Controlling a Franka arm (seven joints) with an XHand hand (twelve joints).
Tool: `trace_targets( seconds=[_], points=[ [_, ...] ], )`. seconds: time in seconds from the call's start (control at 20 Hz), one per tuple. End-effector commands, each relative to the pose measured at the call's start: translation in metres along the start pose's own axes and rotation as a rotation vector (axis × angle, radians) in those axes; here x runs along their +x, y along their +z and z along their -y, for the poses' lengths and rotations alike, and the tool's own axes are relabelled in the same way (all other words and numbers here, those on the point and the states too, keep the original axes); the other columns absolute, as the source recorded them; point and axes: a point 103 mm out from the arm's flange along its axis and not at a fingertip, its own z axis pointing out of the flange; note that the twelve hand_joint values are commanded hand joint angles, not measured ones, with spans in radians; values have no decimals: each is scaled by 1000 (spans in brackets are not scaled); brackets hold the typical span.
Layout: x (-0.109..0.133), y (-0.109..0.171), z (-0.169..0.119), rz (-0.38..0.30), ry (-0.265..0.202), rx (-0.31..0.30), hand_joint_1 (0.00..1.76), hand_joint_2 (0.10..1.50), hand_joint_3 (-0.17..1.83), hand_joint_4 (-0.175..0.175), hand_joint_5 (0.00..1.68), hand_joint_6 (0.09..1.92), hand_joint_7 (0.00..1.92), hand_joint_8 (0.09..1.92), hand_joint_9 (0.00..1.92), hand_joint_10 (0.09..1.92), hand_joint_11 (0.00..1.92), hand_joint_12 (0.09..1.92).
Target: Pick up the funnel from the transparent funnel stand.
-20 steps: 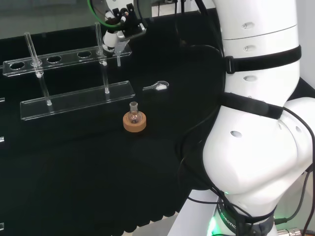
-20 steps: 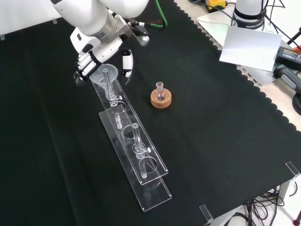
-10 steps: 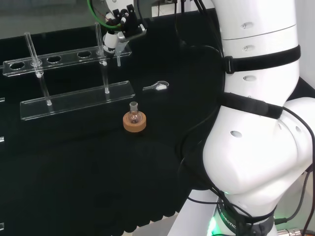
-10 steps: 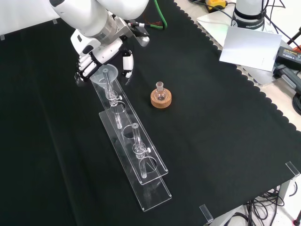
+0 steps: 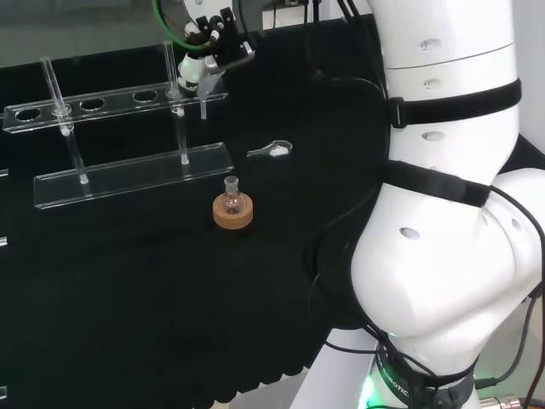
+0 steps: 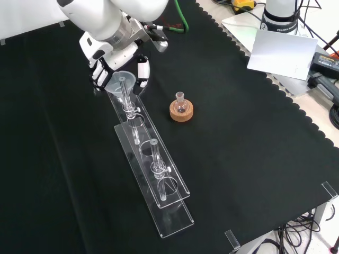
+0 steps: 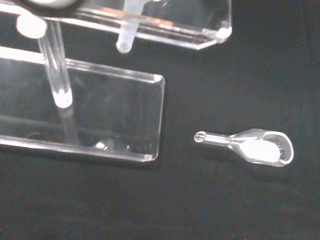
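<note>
A: Fingers [image 6: 98, 75], item one. You have them curled at the left side of the funnel [image 6: 119, 80], with the thumb [image 6: 143, 71] on the right side in the front view; the funnel's wide mouth sits between them. Whether they touch its rim, you cannot tell.

B: And the hand [image 6: 108, 66] itself?

A: Black and white, at about 11 o'clock in the front view, under the arm's white link. In the head view you find the hand [image 5: 204, 64] at 12 o'clock, over the right end of the rack's upper plate.

B: Item two, the funnel.

A: Clear, mouth up, stem down. In the wrist view its stem tip [image 7: 125, 42] hangs below the upper plate, so it still sits in the end hole of the transparent funnel stand [image 6: 153, 174].

B: Stand?

A: Two clear plates on two upright rods, running from 11 o'clock toward 6 o'clock in the front view. The other holes in the upper plate carry nothing.

B: Further out?

A: Small round flask [image 6: 180, 104] on a cork ring [image 6: 181, 112], at 3 o'clock from the funnel, well apart from the stand. A small clear scoop [image 5: 272, 151] with white matter lies on the black cloth [image 6: 254, 137], near the stand's right end in the head view.
</note>
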Motion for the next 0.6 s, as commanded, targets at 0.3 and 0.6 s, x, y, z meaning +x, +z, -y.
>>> trace_targets(
  seconds=[0.3, 0.6],
  points=[
    [-24, -58, 41, 196, 122, -278, 740, 856, 474, -30, 694, 366, 670, 730, 1013, 572, 506, 1299],
    [-27, -86, 69, 184, 149, -289, 746, 861, 474, -26, 650, 510, 672, 737, 1032, 566, 517, 1292]
  ],
)
